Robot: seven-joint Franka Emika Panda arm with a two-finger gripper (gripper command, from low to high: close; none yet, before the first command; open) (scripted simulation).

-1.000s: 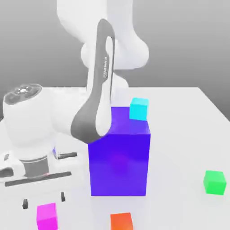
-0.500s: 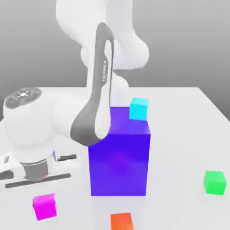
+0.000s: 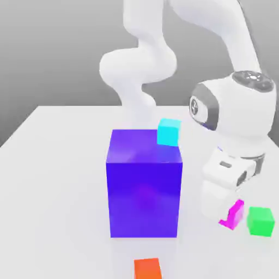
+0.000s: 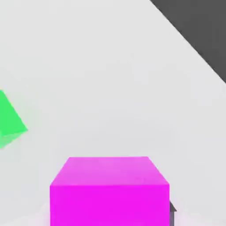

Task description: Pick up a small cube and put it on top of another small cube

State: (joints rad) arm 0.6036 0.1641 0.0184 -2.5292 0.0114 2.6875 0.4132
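Observation:
The small cube (image 3: 235, 213), bright magenta, hangs tilted at the end of my gripper (image 3: 230, 210), which is shut on it. It sits low over the white table (image 3: 60, 163), just to the exterior view's left of the other small cube (image 3: 260, 220), bright green, and slightly apart from it. In the hand view the magenta cube (image 4: 109, 190) sits close in front of the camera between the fingers, and the green cube (image 4: 9, 119) rests on the table off to one side. A dark fingertip (image 4: 172, 207) peeks out beside the magenta cube.
A big blue-violet block (image 3: 144, 190) stands mid-table to the exterior view's left of my hand. A cyan cube (image 3: 169, 132) shows at its upper far corner. An orange cube (image 3: 147, 268) lies at the front. The table's edge (image 4: 190, 42) runs well away from the green cube.
My gripper closed on the magenta cube at the exterior view's front left, lifted it, then the arm swung across to the right, carrying it next to the green cube.

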